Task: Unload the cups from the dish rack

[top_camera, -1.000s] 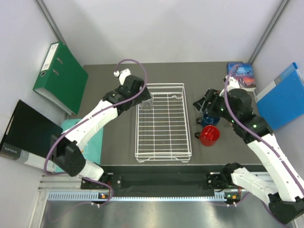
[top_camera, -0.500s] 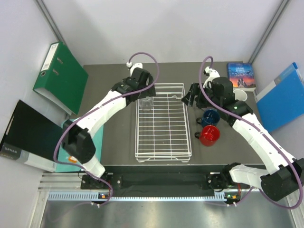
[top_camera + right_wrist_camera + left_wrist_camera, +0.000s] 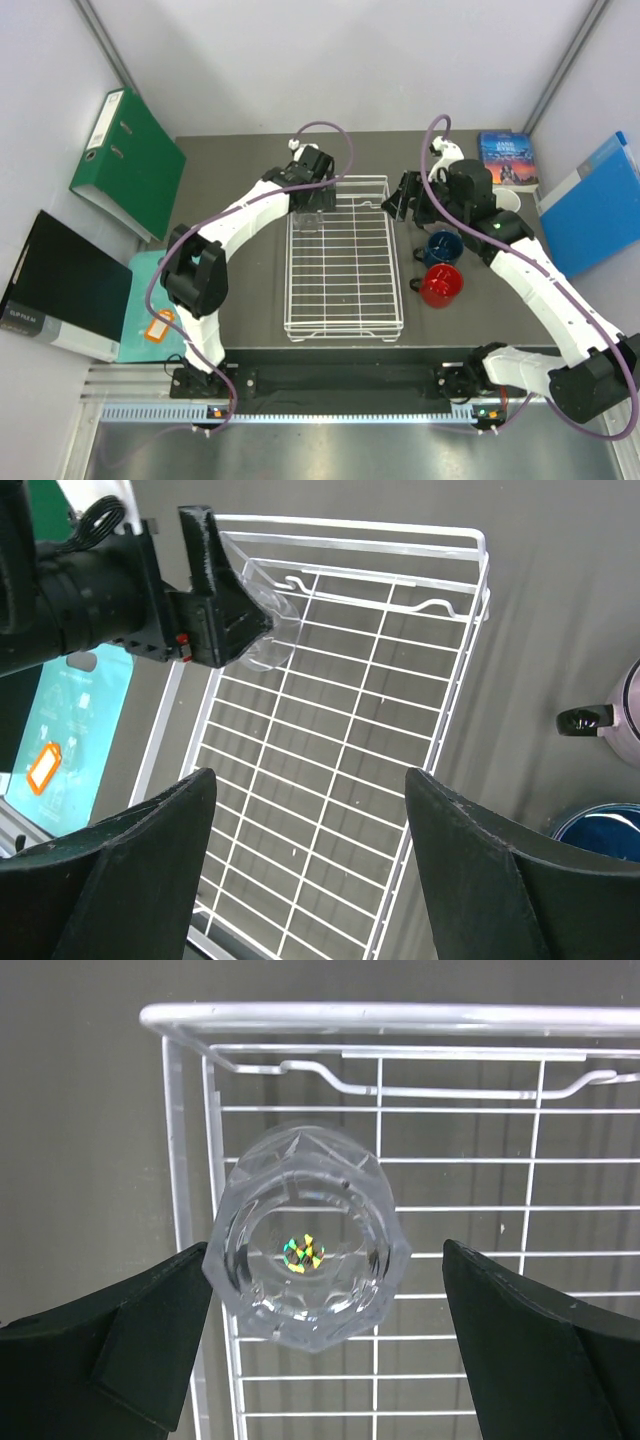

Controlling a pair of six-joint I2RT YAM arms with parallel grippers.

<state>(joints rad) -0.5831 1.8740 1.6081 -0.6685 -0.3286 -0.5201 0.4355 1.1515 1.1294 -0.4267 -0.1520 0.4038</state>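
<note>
The dark worktop carries the white dish rack at its middle, long side running away from the arms. From where I stand, the rack is bare wire but for one cup, the clear glass tumbler, upside down in the far left corner, mouth down. The left gripper hangs straight over it, jaws wide apart with the glass between them; one jaw is just beside the glass, the other well clear, nothing clamped. The right gripper hovers near the rack's far right corner, jaws apart and holding nothing. To the right of the rack, on the worktop, stand a dark blue mug and just nearer, a red mug.
</note>
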